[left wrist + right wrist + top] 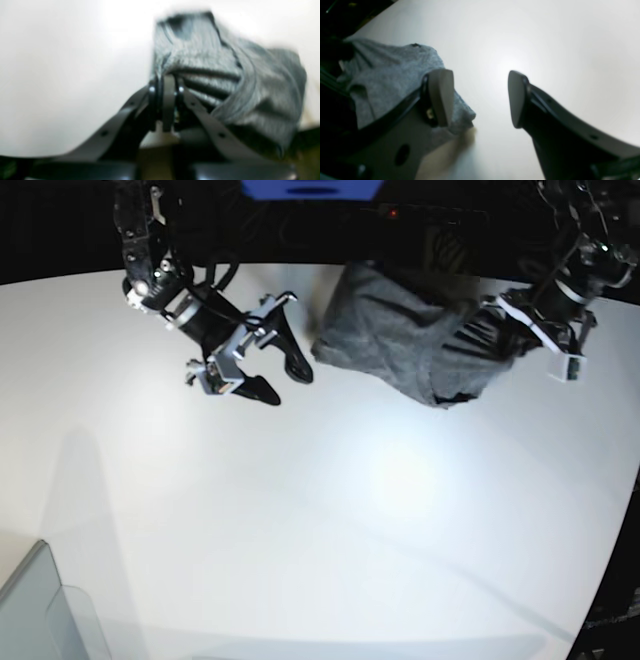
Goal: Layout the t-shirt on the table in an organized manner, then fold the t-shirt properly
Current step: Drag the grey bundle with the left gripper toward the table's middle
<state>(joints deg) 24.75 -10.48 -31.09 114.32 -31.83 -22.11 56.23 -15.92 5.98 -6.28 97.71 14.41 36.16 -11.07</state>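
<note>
Left gripper [166,100] clamped tight on a bunched fold of my t-shirt [420,340] | right gripper [480,100] gaping, holding nothing, beside the shirt | shirt crumpled at the white bench's [350,520] far edge

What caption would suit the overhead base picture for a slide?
Left gripper pinches the bunched grey t-shirt at the white table's far edge; right gripper hangs open beside it.

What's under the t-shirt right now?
Only the white table shows around the t-shirt, pinched in the shut left tool. Whatever lies beneath its bunched folds is covered.
</note>
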